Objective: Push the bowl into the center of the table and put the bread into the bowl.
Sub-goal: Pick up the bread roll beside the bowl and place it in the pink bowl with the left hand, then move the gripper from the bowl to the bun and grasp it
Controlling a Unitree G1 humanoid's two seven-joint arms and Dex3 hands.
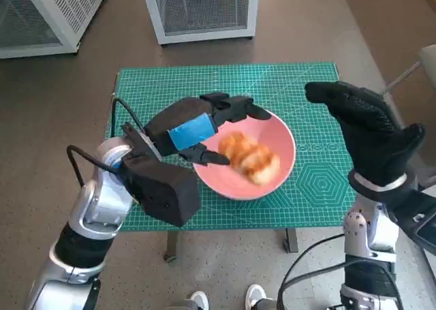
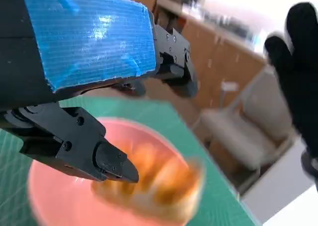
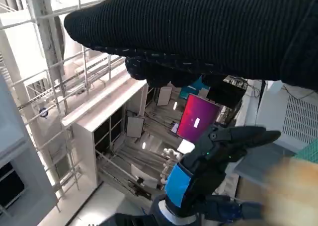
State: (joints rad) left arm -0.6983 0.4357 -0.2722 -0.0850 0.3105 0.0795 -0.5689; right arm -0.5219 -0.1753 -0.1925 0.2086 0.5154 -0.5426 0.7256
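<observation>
- On the floor stands the surface, covered by a green cutting mat.
- Near its middle sits the pink bowl.
- Right of the bowl, the right hand is raised above the mat, fingers apart, holding nothing.
- At the bowl's left rim hovers the left hand, fingers spread, released.
- Into the bowl falls the bread, blurred.

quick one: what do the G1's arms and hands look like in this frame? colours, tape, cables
Left hand: black rigid plastic fingers with visible screws, bright blue tape across its back. A boxy black wrist module sits behind it, with a black cable looping to the silver-grey left forearm. Right hand: covered by a black knitted glove, a pale band at the wrist, above a silver-grey right forearm with black cables.
</observation>
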